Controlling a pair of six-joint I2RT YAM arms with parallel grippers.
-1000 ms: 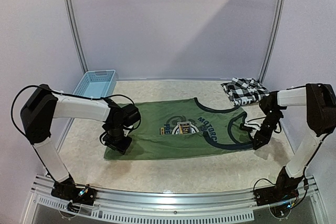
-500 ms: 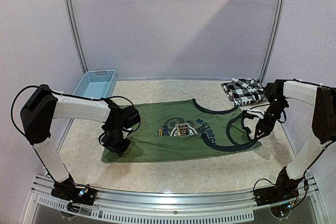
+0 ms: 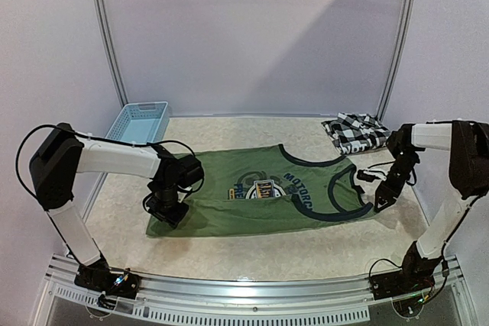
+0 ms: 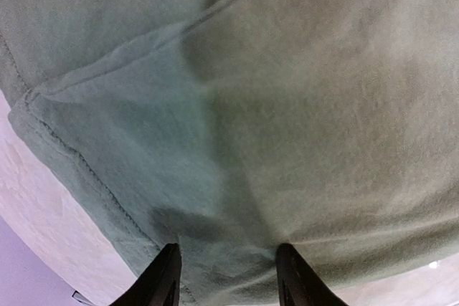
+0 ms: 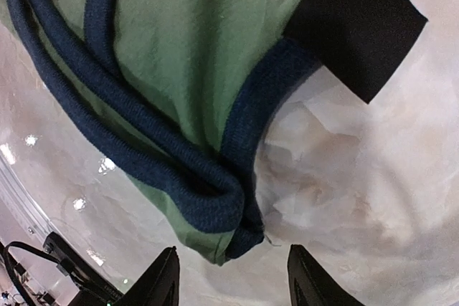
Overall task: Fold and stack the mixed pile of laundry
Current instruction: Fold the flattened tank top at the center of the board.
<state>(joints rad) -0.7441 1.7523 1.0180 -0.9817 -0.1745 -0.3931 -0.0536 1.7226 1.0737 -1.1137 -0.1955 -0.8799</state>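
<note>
From above, the green shirt (image 3: 260, 196) lies across the middle of the tabletop (image 3: 252, 257), hem to the left, shoulders to the right. The checked shirt (image 3: 353, 132) sits bunched at the far right corner, well apart, and the basket (image 3: 122, 129) stands at the far left. The left gripper (image 3: 165, 211) is down on the near hem corner; the right gripper (image 3: 380, 204) hangs just off the near shoulder.

At the left wrist, the jaws stand partly apart with flat green cloth showing between them and nothing pinched. Whether the tips press on it I cannot tell. The hem (image 4: 79, 170) runs slantwise just ahead, with a shallow crease behind it.

At the right wrist, the jaws are spread and hold nothing. The navy strap (image 5: 208, 198) lies free on the tabletop just ahead of them, doubled over on itself.

My reading: the shirt is folded once lengthwise and the next fold is not yet made. To do it well, each gripper should take its own near corner — all layers at once. On the right that means coming in low under the doubled strap so no loop is left behind. Both ends should then rise and travel together, or the cloth will twist. The crease near the hem is worth drawing out first, with a light pull apart.
</note>
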